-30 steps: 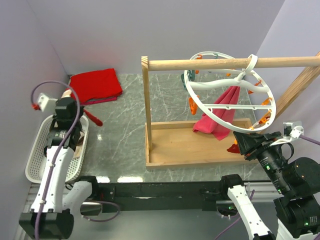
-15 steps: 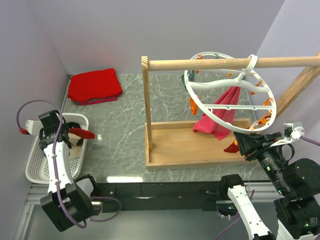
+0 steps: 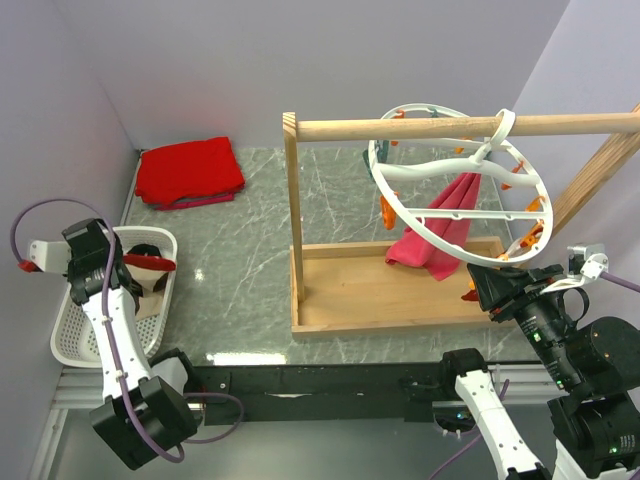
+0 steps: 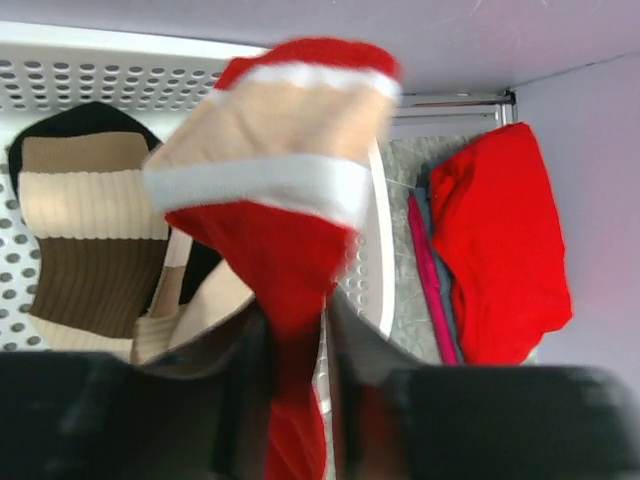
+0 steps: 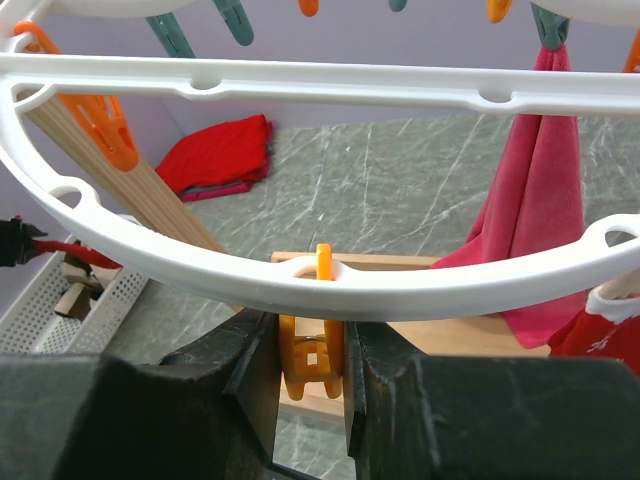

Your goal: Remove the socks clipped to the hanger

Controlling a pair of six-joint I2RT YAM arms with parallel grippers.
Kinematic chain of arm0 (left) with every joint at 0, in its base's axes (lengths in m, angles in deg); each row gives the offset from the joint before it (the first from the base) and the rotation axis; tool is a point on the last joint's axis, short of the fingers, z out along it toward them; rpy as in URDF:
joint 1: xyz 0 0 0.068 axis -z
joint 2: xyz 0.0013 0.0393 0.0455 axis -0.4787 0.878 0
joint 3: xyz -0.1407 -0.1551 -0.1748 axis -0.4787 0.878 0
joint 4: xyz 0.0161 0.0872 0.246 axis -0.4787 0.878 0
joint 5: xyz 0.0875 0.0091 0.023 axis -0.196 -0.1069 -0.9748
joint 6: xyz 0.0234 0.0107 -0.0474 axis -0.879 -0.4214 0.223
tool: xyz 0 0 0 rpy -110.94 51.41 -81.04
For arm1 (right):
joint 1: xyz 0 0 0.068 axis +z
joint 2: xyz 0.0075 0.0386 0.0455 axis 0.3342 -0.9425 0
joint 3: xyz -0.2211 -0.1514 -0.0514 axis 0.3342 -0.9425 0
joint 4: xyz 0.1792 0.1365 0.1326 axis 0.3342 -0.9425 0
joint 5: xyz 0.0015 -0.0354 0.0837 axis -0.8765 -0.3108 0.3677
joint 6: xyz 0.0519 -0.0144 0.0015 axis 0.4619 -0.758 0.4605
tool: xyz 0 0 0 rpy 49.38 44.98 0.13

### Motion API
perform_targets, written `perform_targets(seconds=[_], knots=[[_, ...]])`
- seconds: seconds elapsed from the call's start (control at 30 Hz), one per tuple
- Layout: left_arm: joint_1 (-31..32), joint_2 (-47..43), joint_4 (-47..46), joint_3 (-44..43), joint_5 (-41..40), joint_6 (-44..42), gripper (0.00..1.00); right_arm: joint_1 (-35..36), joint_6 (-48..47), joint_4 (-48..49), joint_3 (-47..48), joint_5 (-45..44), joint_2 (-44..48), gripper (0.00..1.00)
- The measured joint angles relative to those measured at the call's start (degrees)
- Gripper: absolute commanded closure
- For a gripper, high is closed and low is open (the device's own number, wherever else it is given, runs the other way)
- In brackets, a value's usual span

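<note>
My left hand [image 4: 296, 335] is letting go of the red-and-white sock [image 4: 285, 240], held over the white basket [image 4: 90, 70]. My right hand [image 5: 311, 345] pinches an orange peg [image 5: 308, 372] on the hanger [image 5: 200, 275]; a pink sock [image 5: 535, 200] hangs clipped there.

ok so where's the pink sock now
Right of centre in the top view: the pink sock hangs from a teal peg on the hanger, inside the wooden frame, reaching down to its base.

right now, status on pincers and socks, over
Left pincer opening on red-and-white sock over basket. Right pincer shut on orange peg at hanger rim. Pink sock clipped on. Nothing seen blocking.
</note>
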Motion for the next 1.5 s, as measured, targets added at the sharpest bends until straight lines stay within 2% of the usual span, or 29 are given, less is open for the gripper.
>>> perform_targets(seconds=[0.03, 0.07, 0.1, 0.17, 0.3, 0.53, 0.63, 0.7, 0.83, 0.97, 1.17, 1.33, 1.43, 1.5], knots=[[0.0, -0.04, -0.02, 0.0, 0.04, 0.04, 0.47, 0.0, 0.0, 0.0, 0.0, 0.02, 0.0, 1.0], [0.0, -0.04, -0.07, 0.0, 0.09, 0.09, 0.3, 0.0, 0.0, 0.0, 0.0, 0.07, 0.0, 1.0], [0.0, -0.04, -0.04, 0.0, 0.2, -0.22, 0.19, 0.0, 0.0, 0.0, 0.0, 0.11, 0.0, 1.0], [0.0, -0.04, 0.0, 0.0, 0.33, 0.22, 0.03, 0.0, 0.0, 0.0, 0.0, 0.13, 0.0, 1.0], [-0.02, -0.11, -0.5, -0.02, 1.33, -0.11, 0.04, 0.0, 0.0, -0.02, 0.0, 0.2, 0.0, 1.0], [1.62, 0.74, -2.05, -3.43, 8.83, -3.26, 0.04, 0.0, 0.02, 0.0, 0.0, 0.81, 0.0, 1.0], [7.76, 1.84, -3.65, -5.99, 11.04, -5.84, 0.04, 0.0, 0.04, 0.02, 0.0, 1.18, 0.0, 1.0], [14.36, 2.12, -5.33, -6.73, 11.91, -7.65, 0.04, 0.0, 0.04, 0.02, 0.0, 1.29, 0.0, 1.0], [26.6, 2.32, -9.35, -6.64, 21.07, -10.84, 0.04, 0.0, 0.07, -0.07, 0.17, 1.38, 0.0, 1.0], [32.76, 1.75, -14.43, -3.69, 29.77, -11.54, 0.03, 0.0, 0.07, -0.09, 0.63, 1.33, 0.0, 1.0], [46.97, -4.52, -20.59, 3.67, 41.16, -14.51, 0.04, 0.0, 0.28, -0.04, 0.42, 1.49, 0.0, 1.0], [53.07, -16.09, -26.29, 8.07, 46.21, -15.21, 0.08, 0.0, 0.52, 0.13, -0.46, 1.57, 0.0, 1.0], [53.92, -22.01, -36.09, 12.07, 50.99, -11.41, 0.09, 0.0, 0.9, 0.26, -1.03, 1.81, 0.0, 1.0], [55.63, -22.84, -44.13, 14.38, 53.68, -7.87, 0.09, 0.0, 1.09, 0.39, -1.36, 2.05, 0.0, 1.0]])
